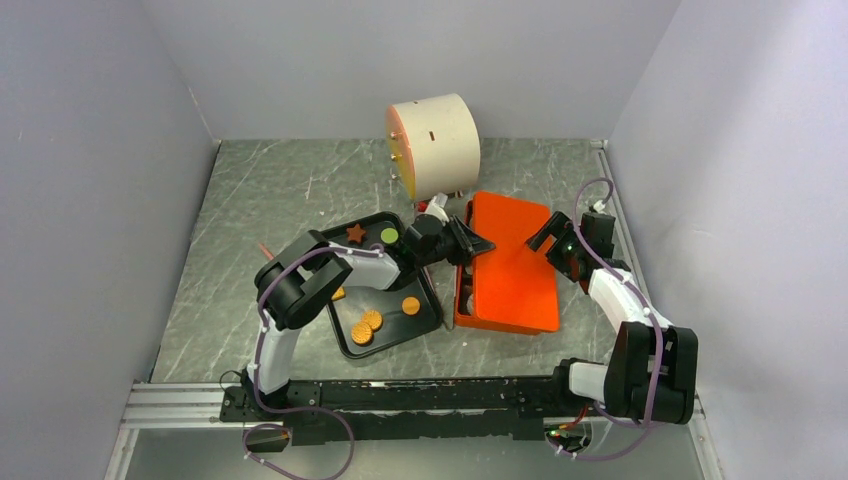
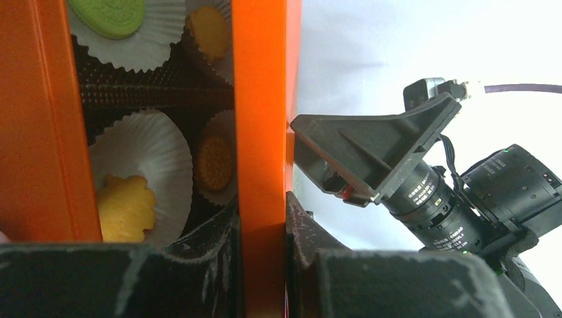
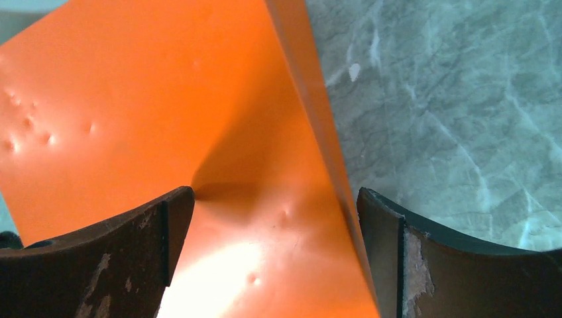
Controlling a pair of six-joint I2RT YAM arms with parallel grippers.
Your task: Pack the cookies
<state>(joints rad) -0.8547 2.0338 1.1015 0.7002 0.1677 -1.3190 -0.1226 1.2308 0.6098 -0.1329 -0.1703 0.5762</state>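
Observation:
The orange box (image 1: 510, 270) lies right of the black tray (image 1: 425, 325), its lid nearly closed. My left gripper (image 1: 472, 243) is shut on the lid's left edge (image 2: 262, 132) and holds it slightly raised. Under the lid, white liners hold a green cookie (image 2: 109, 13), an orange round (image 2: 215, 162) and a yellow flower piece (image 2: 126, 209). My right gripper (image 1: 553, 238) is open, its fingers (image 3: 132, 245) straddling the lid's right edge (image 3: 311, 99). On the tray lie a brown star (image 1: 355, 233), a green round (image 1: 389, 236) and several orange rounds (image 1: 366, 326).
A white cylinder (image 1: 433, 145) lies on its side behind the box. A thin red stick (image 1: 265, 249) lies left of the tray. Grey walls close in the marbled table (image 1: 270, 190) on three sides.

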